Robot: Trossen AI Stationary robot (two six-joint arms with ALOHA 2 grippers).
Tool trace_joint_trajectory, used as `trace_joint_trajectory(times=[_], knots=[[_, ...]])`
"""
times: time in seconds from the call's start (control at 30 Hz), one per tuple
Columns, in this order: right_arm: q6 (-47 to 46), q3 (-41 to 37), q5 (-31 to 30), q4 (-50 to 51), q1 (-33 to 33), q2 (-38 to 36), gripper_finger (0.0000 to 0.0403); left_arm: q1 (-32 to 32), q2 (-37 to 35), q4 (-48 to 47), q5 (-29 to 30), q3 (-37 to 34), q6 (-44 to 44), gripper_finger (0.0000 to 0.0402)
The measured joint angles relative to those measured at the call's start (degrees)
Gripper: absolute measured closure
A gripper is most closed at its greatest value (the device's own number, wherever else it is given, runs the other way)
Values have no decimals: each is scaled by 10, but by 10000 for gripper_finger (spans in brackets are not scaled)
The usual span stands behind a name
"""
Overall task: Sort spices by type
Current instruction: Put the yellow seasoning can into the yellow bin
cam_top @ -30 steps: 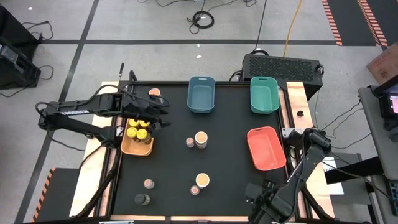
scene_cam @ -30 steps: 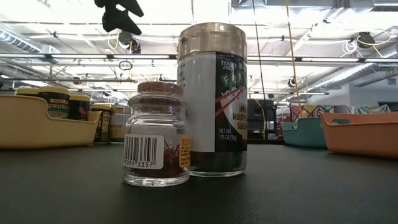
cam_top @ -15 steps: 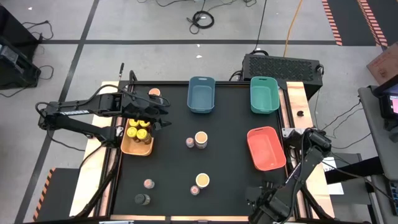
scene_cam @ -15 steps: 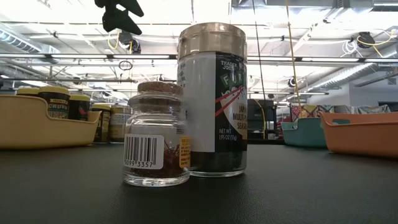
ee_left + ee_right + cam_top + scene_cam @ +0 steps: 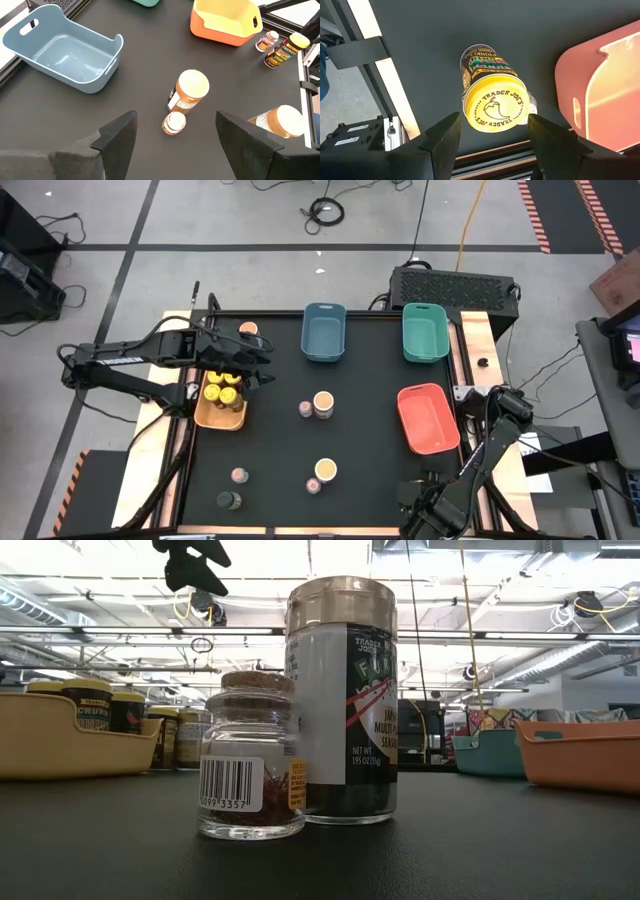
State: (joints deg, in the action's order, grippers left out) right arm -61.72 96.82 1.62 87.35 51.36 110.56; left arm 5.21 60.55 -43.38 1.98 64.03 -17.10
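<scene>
A yellow-lidded spice jar point(image 5: 494, 109) stands below the fingers of my right gripper point(image 5: 418, 492) at the table's near right corner, beside the red bin point(image 5: 428, 418); the gripper points down and is open above it. A tiny pinkish-topped jar point(image 5: 270, 40) stands right next to it. Other yellow-lidded jars point(image 5: 222, 385) stand in the orange-yellow bin point(image 5: 200, 416) at the left. My left gripper point(image 5: 262, 365) hangs open and empty above that bin. Peach-topped jars point(image 5: 323, 402) point(image 5: 325, 470), tiny ones point(image 5: 305, 409) point(image 5: 238, 476) and a dark one point(image 5: 228, 500) stand on the mat. My right gripper has the jar's yellow lid point(image 5: 466, 107) below its two open fingers. The fingers come from above, pointing down. The jar is upright under them, label side showing; whether its base is on the table I cannot tell.
A blue bin point(image 5: 323, 332) and a teal bin point(image 5: 425, 330) stand along the far edge. One more jar point(image 5: 248, 328) stands at the far left. A tall jar point(image 5: 342, 700) and a small cork-topped one point(image 5: 250, 765) fill the low view's middle.
My right gripper has rolled a little about the line it points along, staying at the near right corner. Nothing else has moved.
</scene>
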Motion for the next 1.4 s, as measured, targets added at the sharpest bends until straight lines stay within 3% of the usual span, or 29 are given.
trace_joint_trajectory(times=[0.6,0.9,1.03,1.23,1.4], knots=[[-6,0,-4,-34,0,0,179,0,0,0,0,0,0,130],[-75,-1,0,23,-7,0,175,0,0,0,0,0,10,130],[-98,-1,13,26,-8,0,149,0,0,0,0,0,10,130],[-130,-1,60,26,-11,0,80,0,0,0,0,0,10,130],[-110,-1,30,2,-11,0,32,0,0,0,0,0,10,130]])
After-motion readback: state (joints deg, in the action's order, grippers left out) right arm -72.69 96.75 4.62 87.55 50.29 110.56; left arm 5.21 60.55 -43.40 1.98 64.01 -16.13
